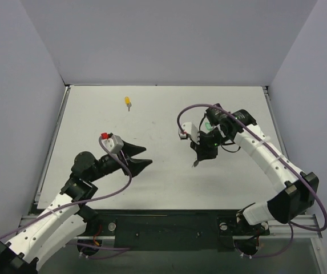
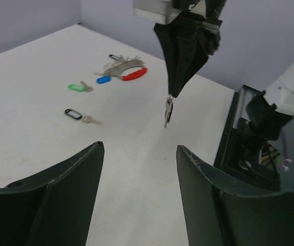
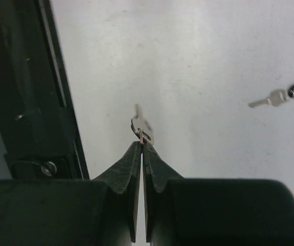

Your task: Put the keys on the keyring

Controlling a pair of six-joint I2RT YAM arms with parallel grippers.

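My right gripper (image 3: 141, 144) is shut on the small ring of a bare silver key (image 3: 142, 124), which dangles well above the table (image 1: 169, 182). The left wrist view shows that key (image 2: 168, 110) hanging below the right gripper (image 2: 171, 95). My left gripper (image 2: 140, 145) is open and empty, high over the table and facing the hanging key from the left (image 1: 148, 156). Behind it lie the red keyring (image 2: 134, 75) with silver pieces, a blue key (image 2: 103, 79), a green key (image 2: 77, 87) and a black-headed key (image 2: 74, 113). A yellow key (image 1: 128, 102) lies alone at the far left.
The black rail (image 2: 237, 134) along the table's near edge runs close to the right gripper. Grey walls (image 1: 169, 40) enclose the table on three sides. In the top view the right arm (image 1: 249, 142) covers the keyring and the keys beside it.
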